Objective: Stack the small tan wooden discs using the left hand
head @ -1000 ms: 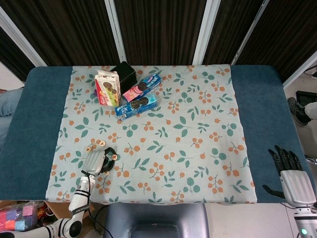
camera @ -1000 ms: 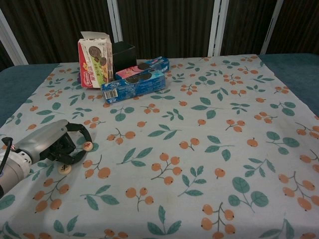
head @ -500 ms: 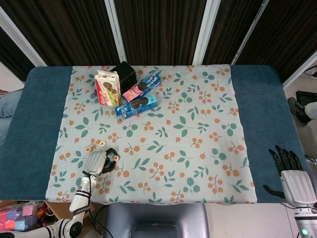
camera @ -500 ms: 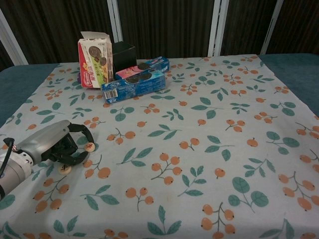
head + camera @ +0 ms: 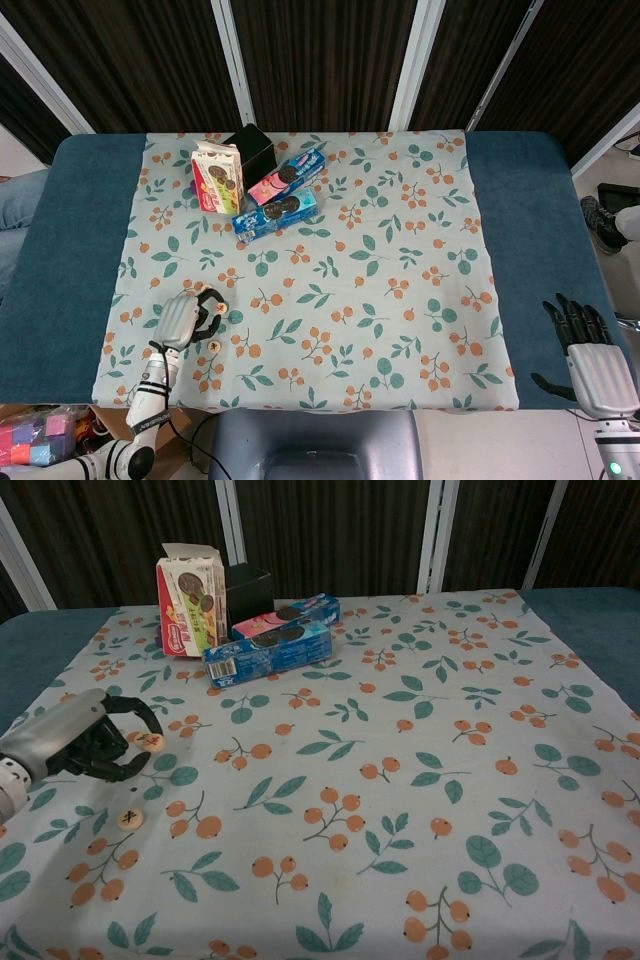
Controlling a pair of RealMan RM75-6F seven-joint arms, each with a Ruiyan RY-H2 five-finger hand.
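the table (image 5: 80,250) carries a leaf-and-berry cloth (image 5: 400,290) with blue bare at either side. well beyond the fingers, at the far end of the cloth, stand a black box (image 5: 248,586) and an upright snack carton (image 5: 190,600), with two flat cookie boxes (image 5: 272,642) lying against each other just beside them.

the left hand (image 5: 85,742) lies low over the near left part of the cloth, its dark fingers (image 5: 142,719) curled round in a hook. a tan disc (image 5: 151,742) sits right at the fingertips, touching them; whether it is pinched or only resting against them cannot be told. the head view seems to show more tan pieces under the curl, too small to sort out.

another tan disc (image 5: 130,819) lies flat on the cloth on the near side of the fingers, apart from them.

the right hand (image 5: 592,362) hovers past the cloth's right edge, fingers apart and straight, holding nothing.
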